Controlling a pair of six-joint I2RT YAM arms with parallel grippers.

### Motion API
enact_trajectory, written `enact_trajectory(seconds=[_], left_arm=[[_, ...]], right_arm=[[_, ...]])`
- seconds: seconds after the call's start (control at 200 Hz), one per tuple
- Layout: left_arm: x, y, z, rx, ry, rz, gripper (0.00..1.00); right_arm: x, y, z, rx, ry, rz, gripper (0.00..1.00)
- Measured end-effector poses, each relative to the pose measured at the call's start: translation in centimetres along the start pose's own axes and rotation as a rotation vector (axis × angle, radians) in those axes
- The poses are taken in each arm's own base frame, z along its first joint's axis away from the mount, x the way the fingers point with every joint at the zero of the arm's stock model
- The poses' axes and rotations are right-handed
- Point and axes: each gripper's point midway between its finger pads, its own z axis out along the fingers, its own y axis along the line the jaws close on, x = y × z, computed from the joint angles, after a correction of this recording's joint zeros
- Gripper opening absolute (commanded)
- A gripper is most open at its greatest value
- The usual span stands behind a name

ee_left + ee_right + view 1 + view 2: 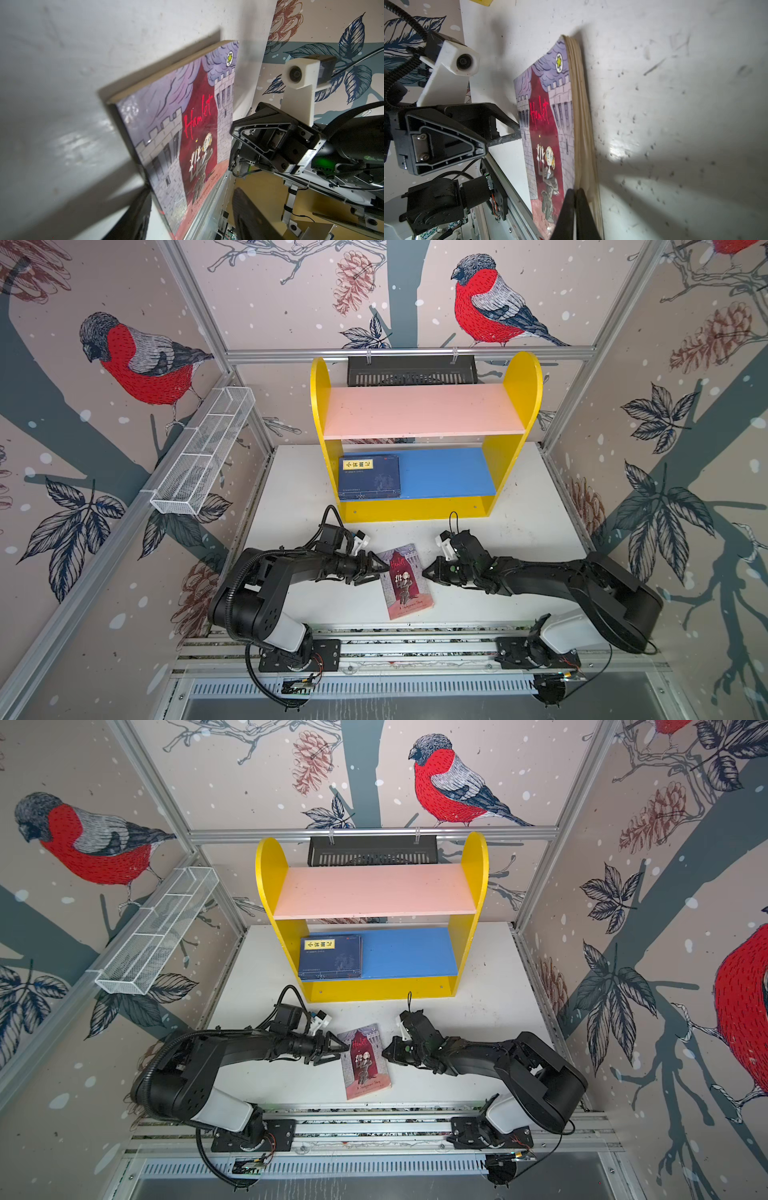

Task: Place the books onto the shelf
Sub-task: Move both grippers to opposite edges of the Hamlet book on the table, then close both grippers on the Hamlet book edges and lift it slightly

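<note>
The red-and-grey "Hamlet" book (405,580) (365,1060) lies flat on the white table in front of the shelf (519,385) (473,861). My left gripper (384,568) (345,1048) (192,189) is open at the book's (187,135) spine edge, one finger on each side of that edge. My right gripper (424,572) (384,1051) (576,191) is shut, its tips pressed against the page edge of the book (550,135). A dark navy book (369,477) (330,957) with a yellow label lies flat on the left of the blue lower board. The pink upper board is bare.
A white wire-mesh tray (203,452) hangs on the left wall rail. A black slotted basket (411,369) hangs behind the shelf. An aluminium rail (415,639) with both arm bases runs along the table's front edge, close in front of the Hamlet book.
</note>
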Motion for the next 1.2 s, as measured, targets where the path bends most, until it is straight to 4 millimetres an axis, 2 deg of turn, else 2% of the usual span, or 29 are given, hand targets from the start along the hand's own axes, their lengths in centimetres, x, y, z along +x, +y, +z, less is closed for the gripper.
enact_trajectory(seconds=[0.095,0.15,0.19,0.245,0.27,0.425,0.655,0.805,1.025,1.2], left_arm=[[0.0,-0.1,0.0,0.003,0.0,0.003,0.63],[0.0,-0.1,0.0,0.003,0.0,0.003,0.64],[-0.1,-0.1,0.0,0.003,0.0,0.003,0.63],[-0.1,-0.1,0.0,0.003,-0.001,0.004,0.63],[-0.1,-0.1,0.0,0.003,-0.001,0.005,0.63],[-0.6,0.0,0.0,-0.017,-0.016,0.016,0.63],[-0.5,0.2,0.2,-0.01,-0.001,0.021,0.63],[-0.6,0.0,0.4,0.009,0.012,0.02,0.64],[-0.8,-0.2,0.3,0.007,0.004,0.03,0.64],[-1.1,-0.7,-0.3,-0.03,-0.029,0.077,0.69]], right_arm=[[-0.2,-0.1,0.1,-0.003,-0.005,0.001,0.03],[-0.2,-0.1,0.2,-0.004,-0.003,0.001,0.05],[-0.2,-0.1,0.1,-0.006,-0.003,0.002,0.12],[-0.3,-0.1,0.1,-0.008,-0.003,0.005,0.29],[-0.3,0.0,0.1,-0.009,-0.003,0.005,0.32],[-0.8,0.6,0.1,-0.004,-0.005,-0.01,0.34],[0.1,-0.7,0.8,0.039,0.041,-0.006,0.35],[0.3,-0.2,1.5,0.004,0.056,-0.018,0.3],[0.3,-0.2,1.8,-0.007,0.06,-0.021,0.03],[0.1,0.8,1.4,-0.037,0.05,-0.041,0.01]])
